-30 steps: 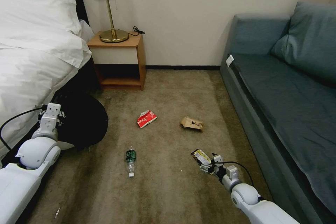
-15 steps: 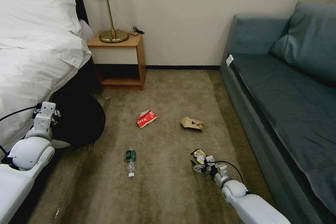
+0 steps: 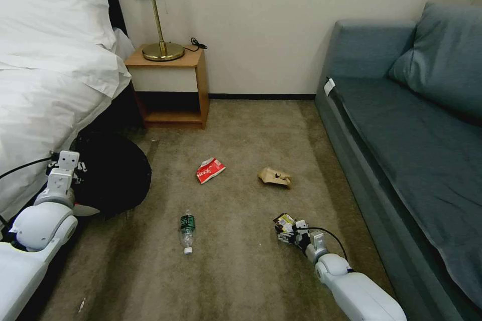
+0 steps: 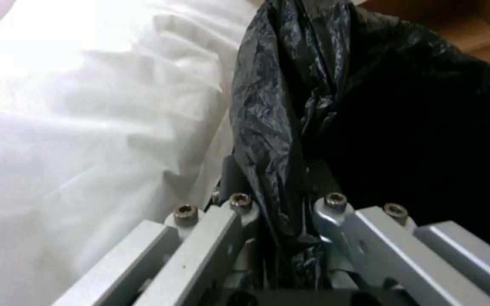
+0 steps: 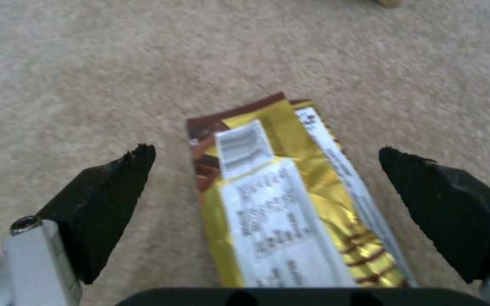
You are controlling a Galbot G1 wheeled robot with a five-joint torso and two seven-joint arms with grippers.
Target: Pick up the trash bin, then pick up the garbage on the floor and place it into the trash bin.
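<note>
While the left arm keeps the bin within reach: two jobs run together.
Left gripper (image 4: 282,221): clenched on the black bag rim of the small round white plastic trash bin (image 3: 113,173), beside the bed.
Right gripper (image 5: 268,170): fingers spread, straddling the yellow-and-brown foil wrapper (image 5: 282,195) on the carpet, set to pinch.
Remaining litter: clear green-labelled bottle (image 3: 187,230), red-and-white packet (image 3: 210,169), tan paper bag (image 3: 275,176).

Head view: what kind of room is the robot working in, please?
Probably a hotel bedroom: a bed with white linen, a wooden nightstand carrying a brass lamp, and a grey-blue sofa, all on beige carpet.
</note>
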